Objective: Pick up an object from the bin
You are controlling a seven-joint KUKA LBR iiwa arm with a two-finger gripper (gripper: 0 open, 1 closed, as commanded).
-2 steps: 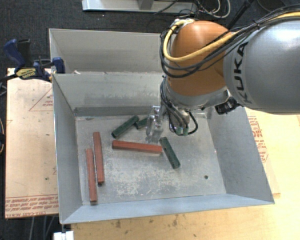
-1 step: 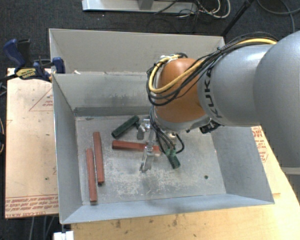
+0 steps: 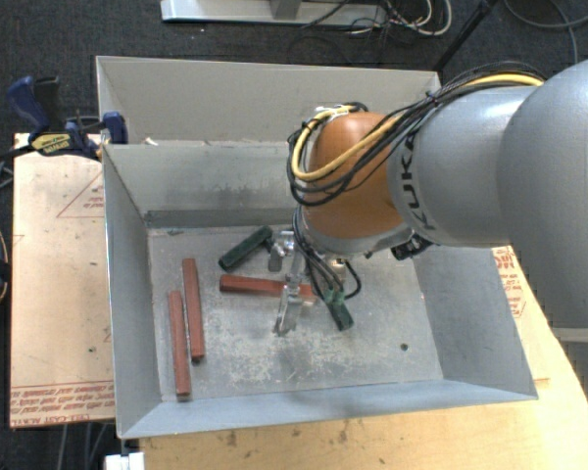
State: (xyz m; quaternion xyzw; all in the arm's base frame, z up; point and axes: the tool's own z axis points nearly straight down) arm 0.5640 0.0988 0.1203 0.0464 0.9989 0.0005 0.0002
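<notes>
the claw (image 3: 289, 313) hangs low over the middle of the bin (image 3: 392, 352), right at the right-hand end of a short red bar (image 3: 250, 285) that lies flat and nearly level across the floor. that bar looks like the likeliest thing to be picked, since the claw is set on its end and not its middle, perhaps because the wrist comes in from the right. whether the claw is released or clenched i cannot tell: the orange cover (image 3: 345, 179) and the looped cables (image 3: 314, 169) hide most of it from above, and nothing is plainly held.

just behind the red bar, a dark green bar (image 3: 245, 250) lies tilted, its right end near the wrist. a second small green piece (image 3: 339, 310) lies just right of the claw, partly under the arm, close enough that i judge it could be nudged or caught along with the red bar. two long reddish-brown sticks (image 3: 192, 307) lie side by side near the left wall, well apart from the claw and out of its way. the rest of the floor near the front wall is bare, so a straight lift looks unhindered apart from the two green neighbours.
</notes>
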